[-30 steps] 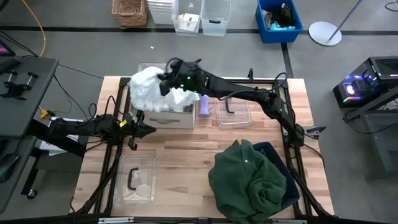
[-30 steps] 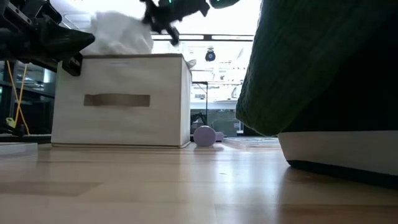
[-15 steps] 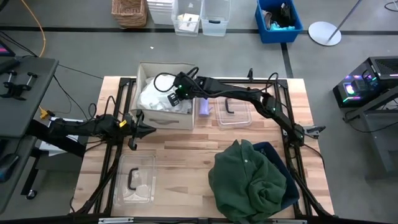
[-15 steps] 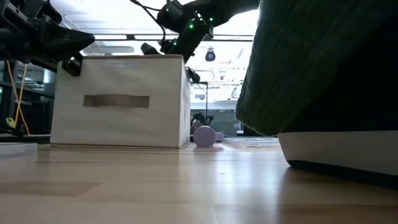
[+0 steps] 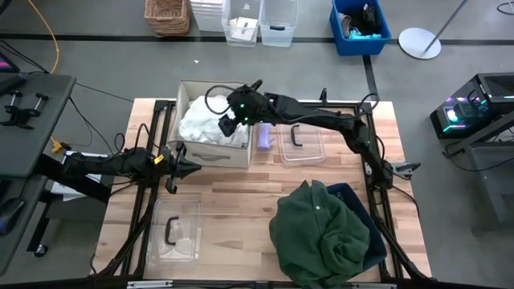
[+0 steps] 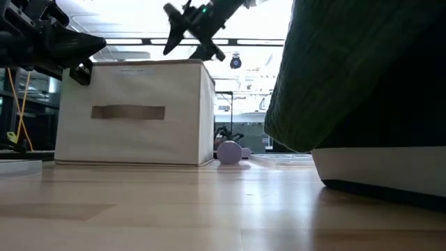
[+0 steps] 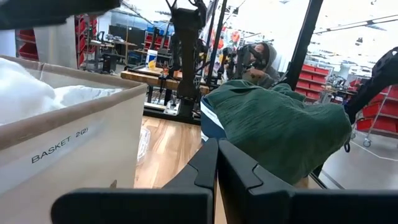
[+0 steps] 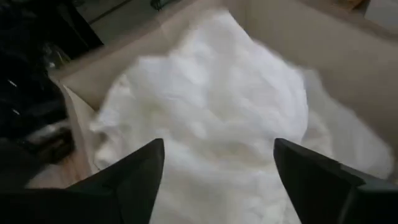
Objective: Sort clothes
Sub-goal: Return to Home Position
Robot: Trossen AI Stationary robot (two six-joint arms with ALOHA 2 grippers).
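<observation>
A white cloth [image 5: 199,123] lies heaped inside the beige fabric basket [image 5: 215,152] at the table's far left. My right gripper [image 8: 217,186] hovers open just above the cloth, over the basket's right side [image 5: 229,120], with its fingers on either side of the heap and apart from it. A dark green garment [image 5: 320,233] is piled at the near right on a dark blue thing [image 5: 356,195]. My left gripper [image 5: 183,165] waits shut beside the basket's near left corner.
A clear plastic lid with a handle [image 5: 300,144] lies right of the basket, and another [image 5: 174,233] lies at the near left. A small purple thing [image 6: 230,151] sits by the basket's right wall. Bare wood shows in the table's middle [image 5: 233,201].
My right gripper has carried the white cloth down from above the basket into it, opened and let go, then risen a little above the rim. The cloth now rests inside the basket.
</observation>
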